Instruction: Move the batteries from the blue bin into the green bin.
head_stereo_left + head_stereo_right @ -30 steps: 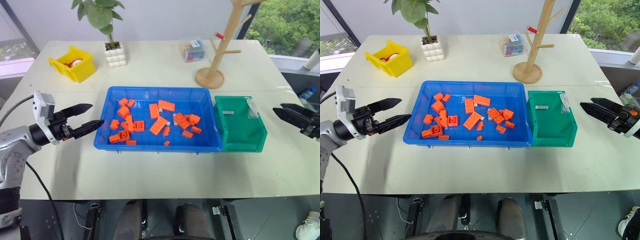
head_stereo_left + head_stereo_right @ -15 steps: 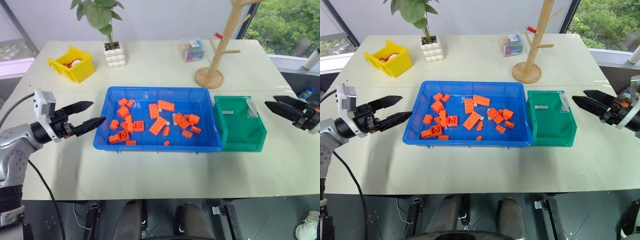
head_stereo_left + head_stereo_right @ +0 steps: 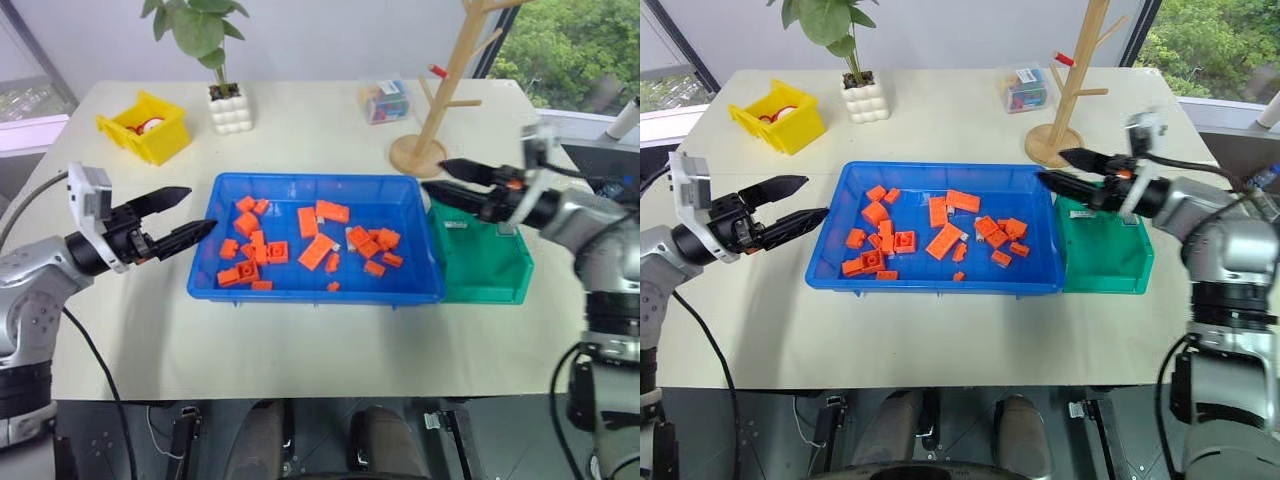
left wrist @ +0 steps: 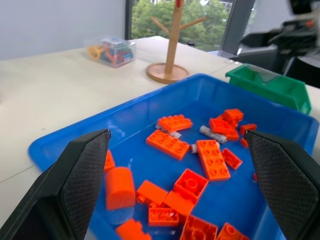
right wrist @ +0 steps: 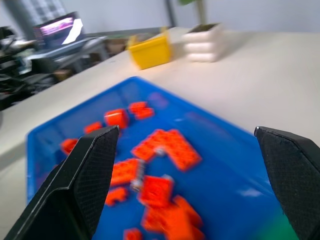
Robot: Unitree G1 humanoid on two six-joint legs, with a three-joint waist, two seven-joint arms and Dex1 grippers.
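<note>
- Batteries [image 4: 212, 133] lying in the blue bin [image 3: 300, 290], mixed in among the orange blocks [image 3: 317, 250]; several slim silver-grey ones visible near the bin's middle in the left wrist view, others possibly hidden under blocks.
- Green bin [image 3: 490, 275] sitting flush against the blue bin's right wall; one battery already lying inside [image 3: 456, 225], near its back wall.
- Right gripper [image 3: 435, 178] hanging empty over the blue bin's right rear corner, jaws spread wide, pointing level into the bin.
- Left gripper [image 3: 190, 213] hovering just off the blue bin's left wall, jaws also spread, holding nothing.
- Judging step in hand: reaching in for the next battery, right arm doing the work; no grasp yet.
- Next move probably needing: tipping the right gripper down over the cluster at the blue bin's middle-right, straddling one battery lengthwise, closing without catching a neighbouring block.
- Risk: batteries lying tight against blocks, so a fingertip possibly nudging a block first or pinching both.
- After that: lifting clear of the blue bin's right wall, releasing over the green bin.
</note>
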